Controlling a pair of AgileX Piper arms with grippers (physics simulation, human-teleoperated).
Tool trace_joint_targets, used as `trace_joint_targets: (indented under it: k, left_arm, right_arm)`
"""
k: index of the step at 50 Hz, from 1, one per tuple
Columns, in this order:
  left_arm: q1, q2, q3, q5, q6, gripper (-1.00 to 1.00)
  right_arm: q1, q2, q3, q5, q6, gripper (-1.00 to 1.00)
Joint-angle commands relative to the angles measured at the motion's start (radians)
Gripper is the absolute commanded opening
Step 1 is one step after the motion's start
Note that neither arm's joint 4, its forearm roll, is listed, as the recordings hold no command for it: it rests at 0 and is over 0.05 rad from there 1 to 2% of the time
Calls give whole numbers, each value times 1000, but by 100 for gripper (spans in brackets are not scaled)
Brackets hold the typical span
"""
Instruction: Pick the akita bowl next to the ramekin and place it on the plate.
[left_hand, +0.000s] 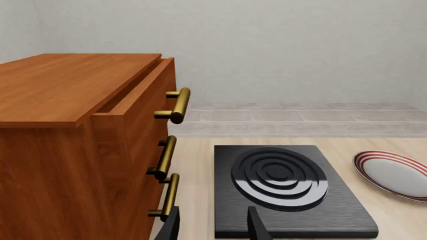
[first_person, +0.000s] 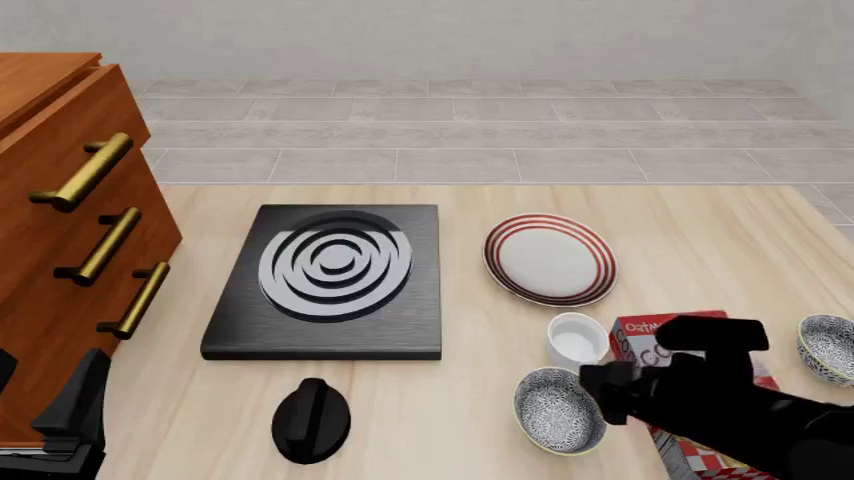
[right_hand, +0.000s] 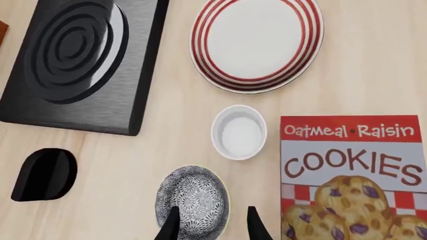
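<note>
Akita bowl (first_person: 561, 409) upright on desk (first_person: 441, 420), near edge, right of centre; ramekin (first_person: 578, 338) just beside it on far side, plate (first_person: 549, 259) farther back. Twin bowl (first_person: 827, 348) far right, well apart from ramekin. Cookie box (right_hand: 353, 170) right of target.

Right tool (right_hand: 212, 225) directly above bowl, pointing down, fingers parted, straddling bowl's near-right rim, nothing gripped. Bowl round, no long axis. Right arm much nearer.

Left tool (left_hand: 215, 227) open, empty, far left beside wooden drawer cabinet (first_person: 60, 200), facing stove burner slab (first_person: 331, 280).
</note>
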Motion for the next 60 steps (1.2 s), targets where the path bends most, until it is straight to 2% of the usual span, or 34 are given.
trace_joint_targets:
  k: [1, 24, 60]
  left_arm:
    - [0, 0, 0, 0, 0, 100]
    - [0, 0, 0, 0, 0, 100]
    - [0, 0, 0, 0, 0, 100]
  right_arm:
    - [2, 43, 13, -54, 12, 100]
    - [-2, 126, 36, -144, 10, 100]
    - [7, 210, 64, -235, 23, 100]
